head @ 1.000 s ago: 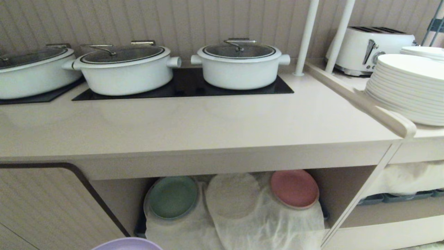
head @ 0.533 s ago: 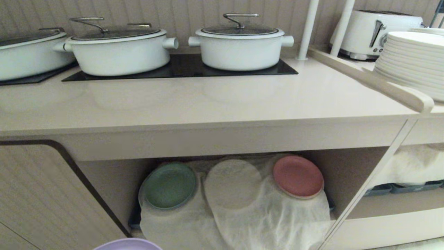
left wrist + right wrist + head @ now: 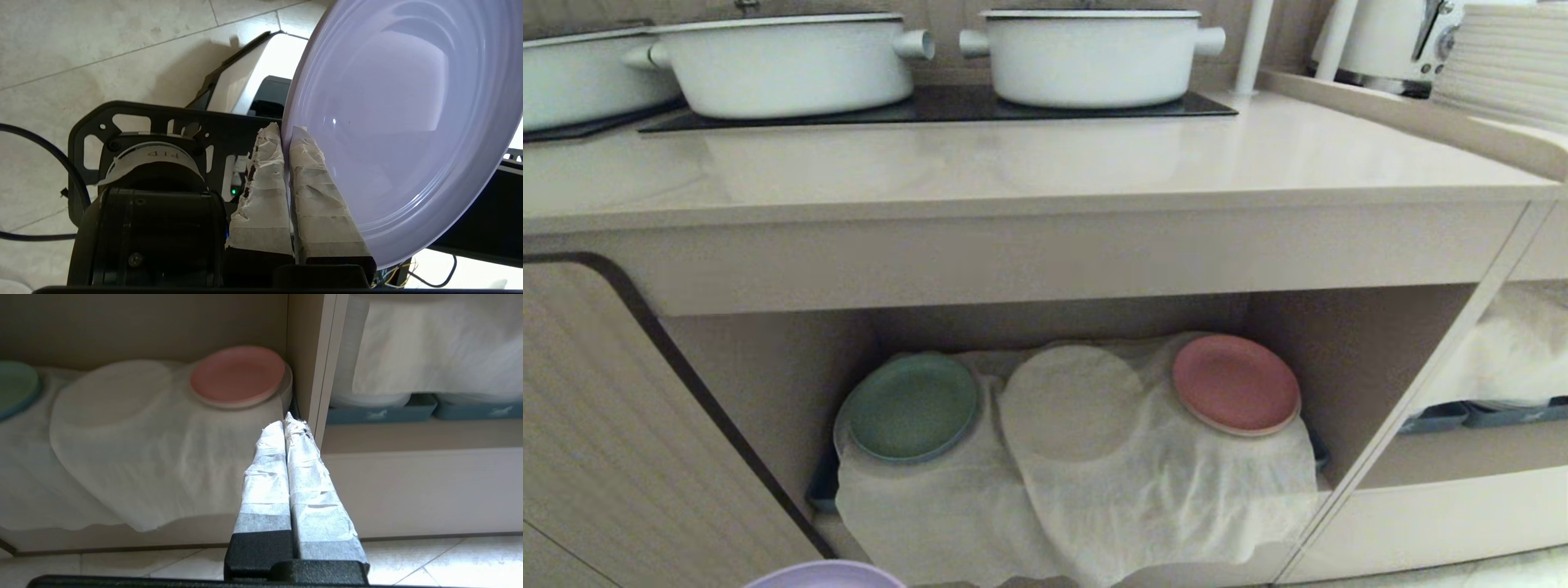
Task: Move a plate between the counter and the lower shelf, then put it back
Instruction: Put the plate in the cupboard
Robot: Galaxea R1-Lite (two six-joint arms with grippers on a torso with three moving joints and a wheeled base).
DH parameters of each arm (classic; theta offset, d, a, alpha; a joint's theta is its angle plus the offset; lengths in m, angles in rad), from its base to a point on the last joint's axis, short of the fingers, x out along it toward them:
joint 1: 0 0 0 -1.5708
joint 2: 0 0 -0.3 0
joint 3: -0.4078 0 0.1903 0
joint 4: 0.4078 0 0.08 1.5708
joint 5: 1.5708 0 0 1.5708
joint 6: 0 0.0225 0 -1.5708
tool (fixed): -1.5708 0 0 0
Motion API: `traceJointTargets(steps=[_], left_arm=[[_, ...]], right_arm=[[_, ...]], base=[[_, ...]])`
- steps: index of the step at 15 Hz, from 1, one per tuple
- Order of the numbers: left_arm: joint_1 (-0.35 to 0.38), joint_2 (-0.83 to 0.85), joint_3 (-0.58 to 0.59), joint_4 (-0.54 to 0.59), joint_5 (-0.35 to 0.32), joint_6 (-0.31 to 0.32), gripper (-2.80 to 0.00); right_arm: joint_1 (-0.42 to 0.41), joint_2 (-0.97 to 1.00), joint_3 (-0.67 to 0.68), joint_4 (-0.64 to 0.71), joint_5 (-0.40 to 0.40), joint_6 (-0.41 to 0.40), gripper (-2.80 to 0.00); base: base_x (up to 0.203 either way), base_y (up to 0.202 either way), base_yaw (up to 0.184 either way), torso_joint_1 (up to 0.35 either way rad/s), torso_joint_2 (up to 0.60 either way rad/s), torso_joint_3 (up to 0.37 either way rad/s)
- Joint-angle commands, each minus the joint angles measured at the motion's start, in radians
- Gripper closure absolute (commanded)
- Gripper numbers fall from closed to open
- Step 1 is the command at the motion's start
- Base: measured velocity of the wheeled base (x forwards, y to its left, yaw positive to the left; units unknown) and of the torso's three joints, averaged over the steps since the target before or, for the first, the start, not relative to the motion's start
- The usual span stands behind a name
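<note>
Nearest the camera, at the bottom edge of the head view, a sliver of the lavender plate [image 3: 823,574] shows, carried low in front of the cabinet; the left wrist view shows why: the left gripper [image 3: 285,134] has its taped fingers pinched on the plate's rim, with the plate standing tilted on edge beyond them. The right gripper [image 3: 289,424] hangs idle with its fingers pressed together on nothing, pointing toward the post at the right of the recess. Beyond lies the lower shelf [image 3: 792,376], its base draped in a white cloth [image 3: 1094,482]: a green plate [image 3: 913,407] sits at the left, a pink plate [image 3: 1235,383] at the right, and between them a round cloth-covered mound (what lies under it cannot be told). Above, the counter [image 3: 1029,163] carries white pots [image 3: 1094,53] on black hob panels and holds a stack of white plates at its right end. Judged from this, the step in hand is the carry down to the shelf, the plate not yet set down. The next move calls for reaching the left arm forward under the thick counter edge, levelling the plate, and lowering it onto the cloth clear of the two neighbours before the fingers part.
</note>
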Motion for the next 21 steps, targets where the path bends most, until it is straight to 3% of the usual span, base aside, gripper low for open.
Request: traceJointTargets(steps=[1,7,18,21], left_arm=[[0.001,0.001,0.000,0.005,-0.001,-0.002,0.00],[-0.001,0.001,0.000,0.005,-0.001,-0.004,0.00],[-0.007,0.003,0.018,-0.009,-0.004,-0.001,0.00],[-0.006,0.015,0.018,-0.053,-0.039,0.002,0.00]], right_arm=[[0.000,0.001,0.000,-0.001,0.000,0.000,0.00],[0.000,0.001,0.000,-0.001,0.000,0.000,0.00],[0.000,0.001,0.000,-0.001,0.000,0.000,0.00],[-0.001,0.001,0.000,-0.001,0.000,0.000,0.00]], base=[[0.000,0.000,0.000,-0.157,0.46,0.297],[0.000,0.000,0.000,-0.102,0.37,0.258],[0.000,0.000,0.000,-0.002,0.02,0.012],[0.000,0.000,0.000,0.000,0.00,0.000]])
